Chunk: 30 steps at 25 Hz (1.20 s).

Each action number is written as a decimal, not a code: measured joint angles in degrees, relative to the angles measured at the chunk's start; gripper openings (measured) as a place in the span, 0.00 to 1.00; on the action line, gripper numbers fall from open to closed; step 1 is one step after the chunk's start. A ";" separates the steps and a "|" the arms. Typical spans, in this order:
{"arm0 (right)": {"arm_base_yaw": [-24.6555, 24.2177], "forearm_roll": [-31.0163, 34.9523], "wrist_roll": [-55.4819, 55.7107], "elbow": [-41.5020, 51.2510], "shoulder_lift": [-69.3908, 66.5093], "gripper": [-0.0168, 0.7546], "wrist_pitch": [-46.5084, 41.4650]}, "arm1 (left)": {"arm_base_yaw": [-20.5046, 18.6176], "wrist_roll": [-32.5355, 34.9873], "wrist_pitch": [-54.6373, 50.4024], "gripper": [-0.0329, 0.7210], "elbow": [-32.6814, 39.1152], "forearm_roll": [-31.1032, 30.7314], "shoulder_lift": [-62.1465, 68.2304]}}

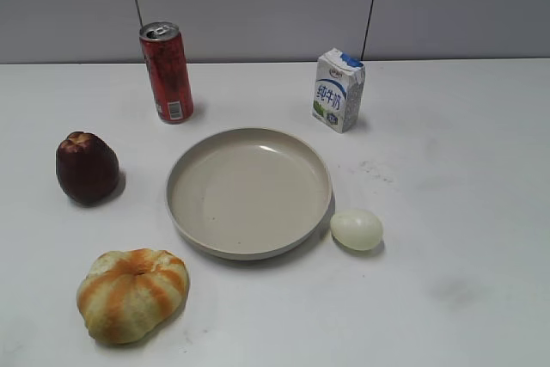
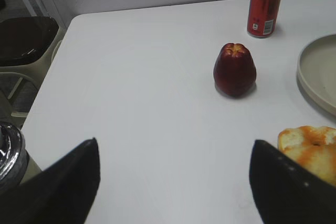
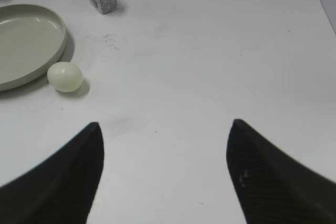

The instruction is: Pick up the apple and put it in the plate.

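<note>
White bench point(image 1: 447, 212). Apple point(image 1: 86, 168) upright at plate's point(image 1: 249, 247) nine o'clock, apart. Left hand point(image 2: 173, 177) spread wide, empty; right hand point(image 3: 165, 171) likewise. Advice: straddle apple's belly, probably slippery; lift clear of rim.

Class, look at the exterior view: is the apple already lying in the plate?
No, the apple stands on the table left of the plate, which is bare.

Maroon apple point(image 1: 86, 168) stands upright left of the seemingly empty beige plate point(image 1: 248, 192).
</note>
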<state>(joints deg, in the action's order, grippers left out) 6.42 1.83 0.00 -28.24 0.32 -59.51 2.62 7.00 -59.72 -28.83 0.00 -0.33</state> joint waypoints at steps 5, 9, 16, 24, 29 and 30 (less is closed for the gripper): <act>0.00 0.00 0.00 0.00 0.00 0.78 0.00 | 0.00 0.00 0.00 0.96 0.00 0.00 0.00; 0.00 0.00 0.00 0.00 0.00 0.78 0.00 | 0.00 0.00 0.17 0.94 -0.14 0.00 0.38; 0.00 0.00 0.00 0.00 0.00 0.78 0.00 | 0.00 0.00 8.56 0.93 -4.68 0.65 14.20; 0.00 0.00 0.00 0.00 0.00 0.78 0.00 | 1.32 0.31 11.60 0.96 -17.21 7.58 51.55; 0.00 0.00 0.00 0.00 0.00 0.78 0.00 | 1.58 2.95 10.51 0.96 -27.65 9.71 70.43; 0.00 0.00 0.00 0.00 0.00 0.78 0.00 | 1.89 3.13 10.30 0.96 -29.43 10.14 73.03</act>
<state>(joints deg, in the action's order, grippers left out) 6.42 1.83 0.00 -28.24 0.32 -59.51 4.51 10.13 -49.43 -58.26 10.14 72.70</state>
